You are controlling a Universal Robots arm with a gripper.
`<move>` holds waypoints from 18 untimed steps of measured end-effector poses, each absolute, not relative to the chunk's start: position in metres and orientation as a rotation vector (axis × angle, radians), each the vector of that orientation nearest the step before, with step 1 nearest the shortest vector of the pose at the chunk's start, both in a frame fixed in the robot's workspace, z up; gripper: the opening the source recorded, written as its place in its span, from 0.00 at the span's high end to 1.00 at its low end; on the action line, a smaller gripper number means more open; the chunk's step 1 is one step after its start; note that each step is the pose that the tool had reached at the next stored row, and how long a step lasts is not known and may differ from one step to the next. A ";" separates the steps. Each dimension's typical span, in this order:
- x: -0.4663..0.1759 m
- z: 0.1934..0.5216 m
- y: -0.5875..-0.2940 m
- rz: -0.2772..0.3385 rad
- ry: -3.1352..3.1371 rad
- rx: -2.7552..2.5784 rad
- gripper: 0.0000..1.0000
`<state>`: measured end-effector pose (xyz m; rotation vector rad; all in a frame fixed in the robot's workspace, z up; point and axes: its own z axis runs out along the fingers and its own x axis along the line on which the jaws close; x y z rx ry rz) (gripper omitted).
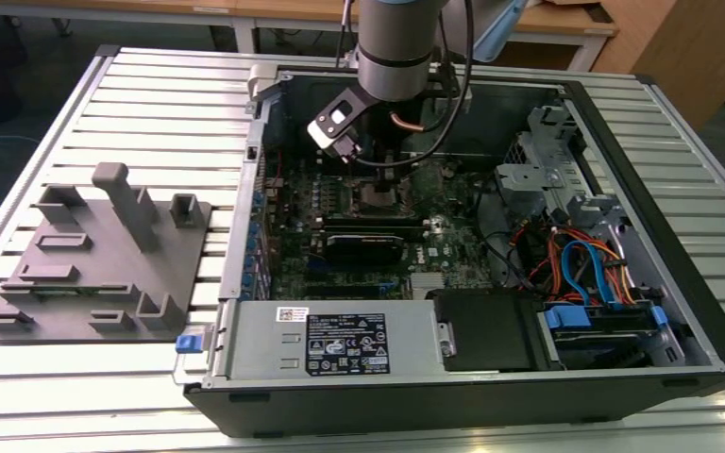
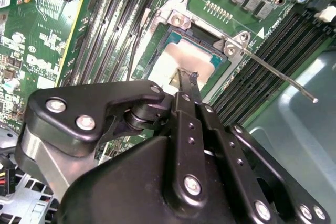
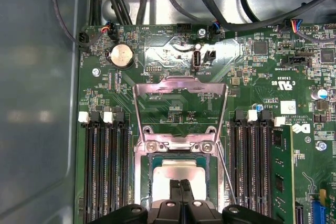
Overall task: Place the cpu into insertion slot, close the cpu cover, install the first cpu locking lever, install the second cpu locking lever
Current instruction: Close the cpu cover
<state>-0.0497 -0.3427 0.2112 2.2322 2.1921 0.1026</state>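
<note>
The cpu (image 3: 178, 170) lies flat in the insertion slot (image 3: 140, 176), its pale metal top showing in both wrist views (image 2: 176, 59). My gripper (image 3: 181, 183) is directly over it, fingertips pressed together and shut just above or on the chip's top (image 2: 187, 75). Beyond the socket, the cpu cover (image 3: 181, 81) stands swung up on its hinge. A thin locking lever (image 2: 278, 77) sticks out free at one side of the socket. In the exterior view the gripper (image 1: 376, 184) hangs low over the motherboard inside the open case.
Memory slots (image 3: 105, 171) flank the socket on both sides. A grey power supply (image 1: 325, 340) and a bundle of coloured cables (image 1: 577, 264) fill the case's near and right parts in the exterior view. A grey fixture (image 1: 98, 255) sits on the table at the exterior view's left.
</note>
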 end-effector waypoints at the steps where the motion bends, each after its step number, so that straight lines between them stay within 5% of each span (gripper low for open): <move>1: -0.050 0.211 -0.343 0.102 2.192 2.233 0.89; 18: -0.050 0.213 -0.343 0.093 2.197 2.238 0.89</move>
